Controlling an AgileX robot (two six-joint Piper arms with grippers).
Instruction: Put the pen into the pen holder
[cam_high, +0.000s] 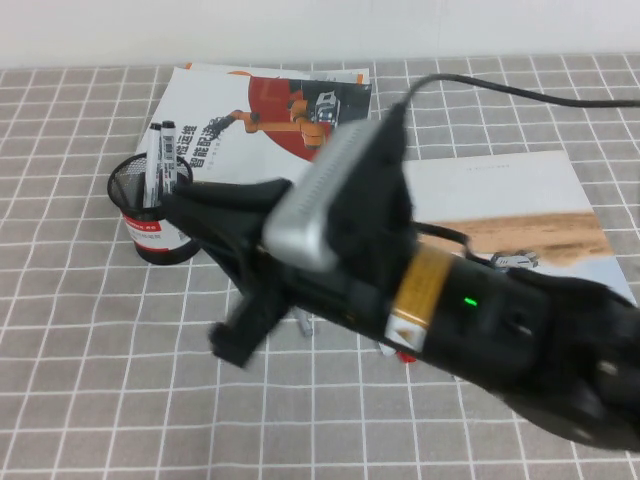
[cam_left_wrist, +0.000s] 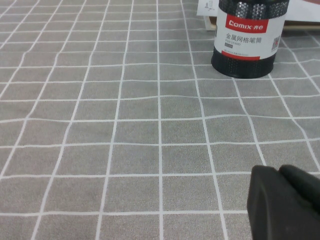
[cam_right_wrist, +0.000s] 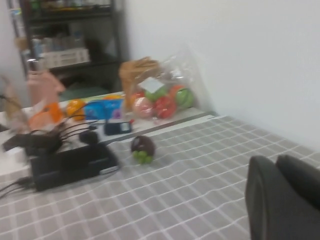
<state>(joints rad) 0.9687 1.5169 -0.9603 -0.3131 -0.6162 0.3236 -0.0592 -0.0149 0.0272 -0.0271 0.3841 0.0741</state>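
Up close, the right gripper (cam_high: 232, 340) sits at the end of the black right arm, which reaches across the middle of the table from the robot's right in the high view; its fingers are blurred there and only their dark backs (cam_right_wrist: 282, 200) show in the right wrist view, but they are fully closed, and nothing can be seen held in them. The left gripper (cam_left_wrist: 285, 202) appears only as a dark corner in the left wrist view, low over the grey cloth, and it is fully closed too. Just beyond the right arm, on the robot's left side of the table, stands the small round black wire-mesh pen holder (cam_high: 153, 215) with its red-and-white label, upright on the grey checked tablecloth (cam_high: 90, 380). Inside it the white-barrelled pen with a black cap (cam_high: 168, 155) stands upright, beside a second similar marker (cam_high: 154, 165). Behind the holder lies a white magazine with a red-and-orange robot picture (cam_high: 265, 105), and farther to the robot's right a white booklet with a brown landscape photo (cam_high: 520, 215) lies flat, partly covered by the arm.
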